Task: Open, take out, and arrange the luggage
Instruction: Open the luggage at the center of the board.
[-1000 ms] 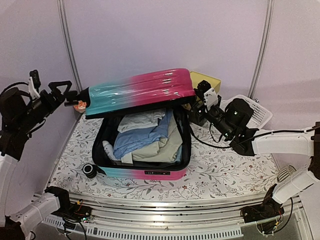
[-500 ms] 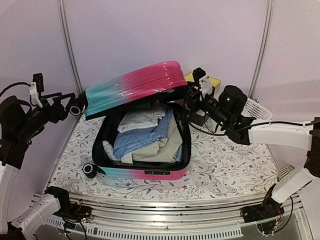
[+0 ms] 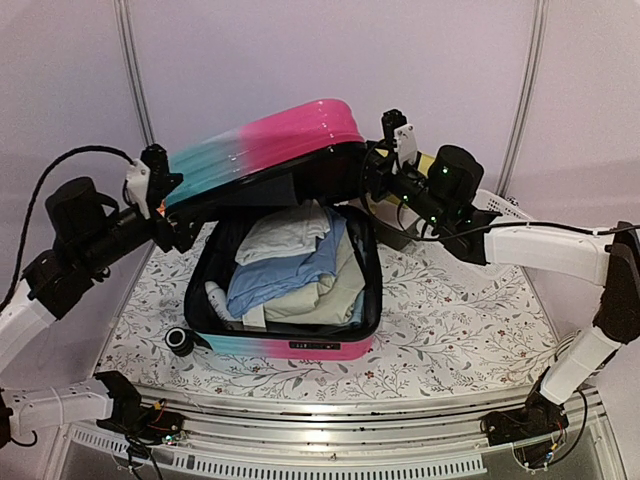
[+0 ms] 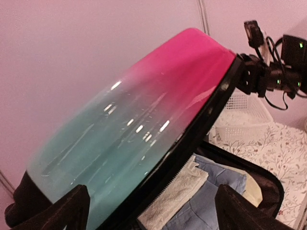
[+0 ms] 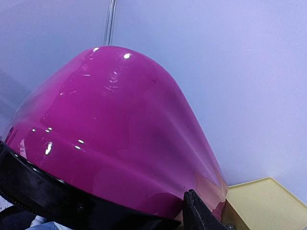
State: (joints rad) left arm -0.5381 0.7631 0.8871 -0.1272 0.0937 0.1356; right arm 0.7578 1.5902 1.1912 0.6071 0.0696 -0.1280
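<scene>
The luggage (image 3: 285,345) lies on the table, its turquoise-to-pink lid (image 3: 262,148) lifted at a slant above the base. Folded white, blue and beige clothes (image 3: 295,265) fill the base. My right gripper (image 3: 373,172) is part open at the lid's pink right edge. In the right wrist view one finger (image 5: 195,211) presses the pink shell (image 5: 110,124) just above the black zipper band; the other finger is hidden. My left gripper (image 3: 168,210) is open at the lid's turquoise corner (image 4: 96,158), with its fingers (image 4: 57,211) wide apart astride the lid's edge.
A yellow-topped box (image 3: 428,163) and a white mesh basket (image 3: 508,208) stand behind my right arm at the back right. A black wheel (image 3: 180,340) sticks out at the base's front left corner. The floral tablecloth (image 3: 450,330) shows to the right of the case.
The lid has risen higher with my right gripper on its pink edge. My left arm has swung in from the far left to the lid's turquoise corner.
</scene>
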